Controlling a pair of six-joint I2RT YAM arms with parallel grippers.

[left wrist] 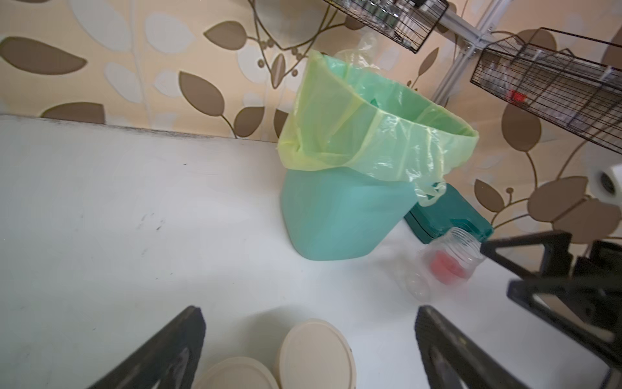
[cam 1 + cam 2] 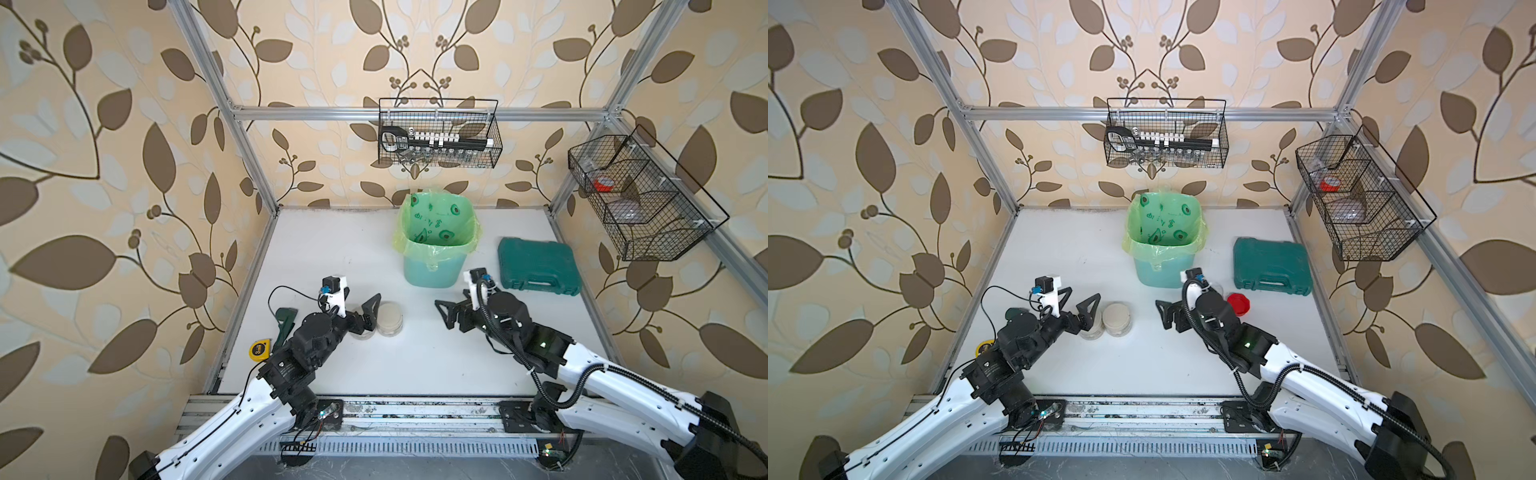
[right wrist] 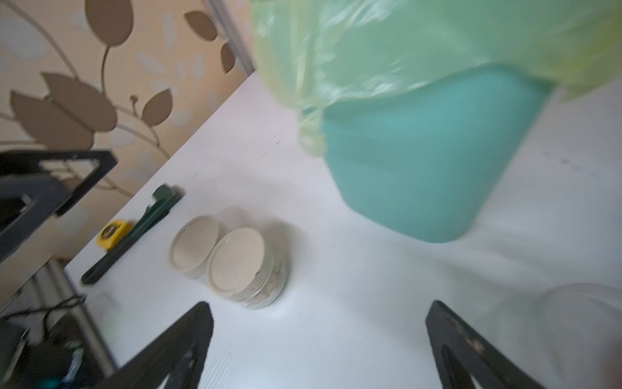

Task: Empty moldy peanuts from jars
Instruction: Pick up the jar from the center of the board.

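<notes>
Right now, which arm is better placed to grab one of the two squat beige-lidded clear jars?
Left. The left hand, open, sits at the two squat clear jars with beige lids, which show between its fingers in the left wrist view. The open right hand stands apart across the white table.

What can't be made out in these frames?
- Squat jar under the left gripper: half covered in both top views; contents unclear.
- Tall jar: blurred and cut by the edge in the right wrist view; mostly hidden behind the right arm in a top view.
- Back wire basket items: too small behind the mesh in both top views.
</notes>
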